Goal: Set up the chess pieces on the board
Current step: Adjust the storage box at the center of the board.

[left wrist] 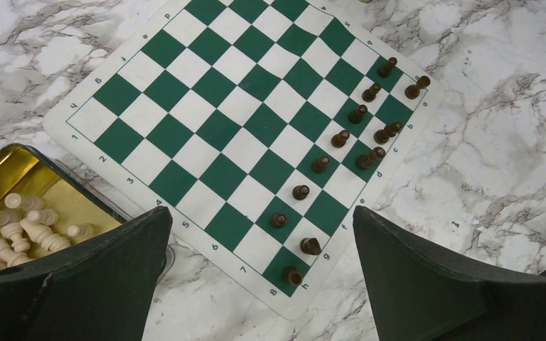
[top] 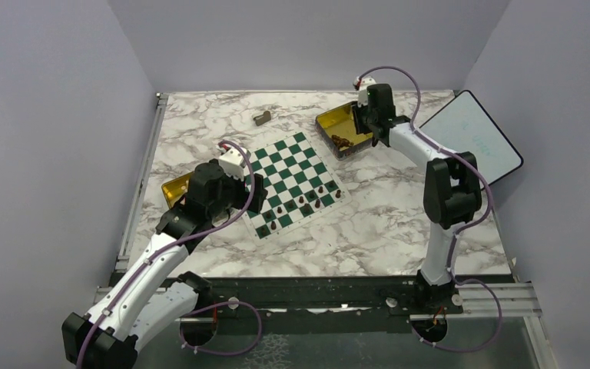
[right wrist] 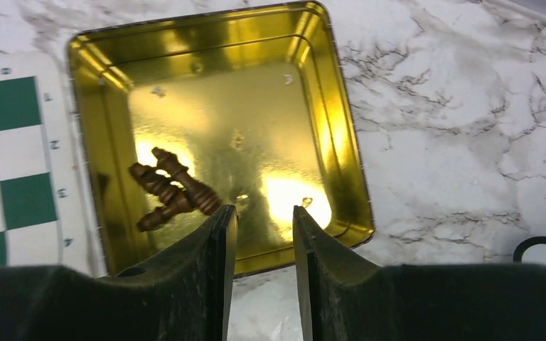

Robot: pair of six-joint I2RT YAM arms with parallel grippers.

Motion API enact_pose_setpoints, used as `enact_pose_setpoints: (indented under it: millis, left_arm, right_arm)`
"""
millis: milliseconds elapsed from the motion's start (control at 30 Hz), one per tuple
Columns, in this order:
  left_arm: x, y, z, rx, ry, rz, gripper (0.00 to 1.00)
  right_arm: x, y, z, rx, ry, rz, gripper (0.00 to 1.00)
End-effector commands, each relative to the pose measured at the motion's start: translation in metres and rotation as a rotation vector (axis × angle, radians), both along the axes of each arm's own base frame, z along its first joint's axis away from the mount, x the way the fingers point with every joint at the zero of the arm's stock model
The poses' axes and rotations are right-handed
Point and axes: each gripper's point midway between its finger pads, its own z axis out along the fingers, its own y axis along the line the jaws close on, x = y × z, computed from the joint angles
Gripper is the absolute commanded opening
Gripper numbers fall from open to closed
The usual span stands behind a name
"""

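Note:
The green-and-white board (top: 288, 181) lies mid-table. Several dark brown chess pieces (top: 307, 201) stand along its near-right edge; in the left wrist view they (left wrist: 340, 138) form two rows on the board (left wrist: 242, 121). My left gripper (left wrist: 261, 213) hangs open over the board's near-left corner (top: 255, 192), holding nothing. More brown pieces (right wrist: 174, 188) lie in a heap in the gold tin (right wrist: 206, 28) at the back right (top: 330, 121). My right gripper (right wrist: 263, 211) hovers over that tin (top: 369, 127), jaws a little apart and empty, just right of the heap.
A second gold tin (left wrist: 14, 177) (top: 173, 188) with white pieces (left wrist: 14, 227) sits left of the board. A grey-tan block (top: 262, 118) lies behind the board. A white black-rimmed panel (top: 472, 138) leans at the right edge.

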Motion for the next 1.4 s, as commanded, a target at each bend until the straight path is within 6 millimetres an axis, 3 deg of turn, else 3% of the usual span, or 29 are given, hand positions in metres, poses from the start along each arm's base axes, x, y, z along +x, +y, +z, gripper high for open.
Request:
enact_pose_setpoints:
  millis: [0,200,367,900,1033,1367]
  left_arm:
    - [-0.003,-0.009,0.007,-0.030,-0.031,-0.055,0.99]
    - [-0.004,-0.006,0.011,-0.034,-0.046,-0.041,0.99]
    - [-0.003,-0.005,0.013,-0.033,-0.052,-0.035,0.99]
    - [-0.001,-0.004,0.008,-0.019,-0.042,-0.026,0.98]
    - [0.000,-0.004,0.006,-0.015,-0.032,-0.028,0.98]
    - [0.000,-0.005,0.005,-0.021,-0.029,-0.029,0.98]
  right_arm:
    - [0.016,-0.026,-0.023,-0.052,0.093,0.041,0.41]
    - [0.046,-0.049,-0.033,-0.107,0.118,-0.008,0.43]
    - [0.059,-0.054,-0.036,-0.097,0.127,0.000,0.46]
    - [0.075,-0.067,-0.072,-0.123,0.187,-0.048,0.43]
    - [0.075,-0.066,-0.080,-0.113,0.213,-0.067,0.35]
    - [0.073,-0.076,-0.068,-0.086,0.215,-0.185,0.13]
